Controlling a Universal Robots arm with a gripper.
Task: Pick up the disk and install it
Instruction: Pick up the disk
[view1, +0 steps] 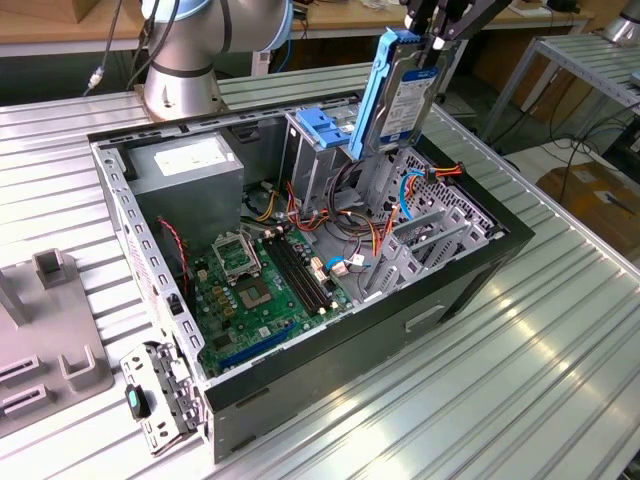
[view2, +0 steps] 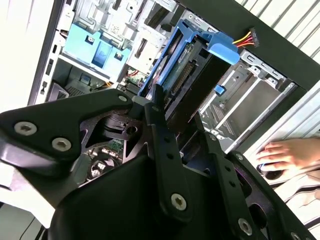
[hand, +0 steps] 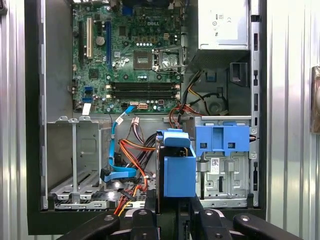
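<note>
Clamped by its upper end between the jaws of the gripper (view1: 433, 40), at upper centre of the exterior view: the disk (view1: 400, 100), on edge and near upright. Poised over the open computer case (view1: 350, 370), just beside the drive cage (view1: 308, 170) with the blue latch piece (view1: 322, 125).

I see a ribbed metal table (view1: 540, 380) carrying an open black computer case (view1: 380, 345) lying on its side. Beyond the case stands the arm's base (view1: 180, 85). A grey fixture (view1: 50, 345) sits near the case, on the exterior view's left.
</note>
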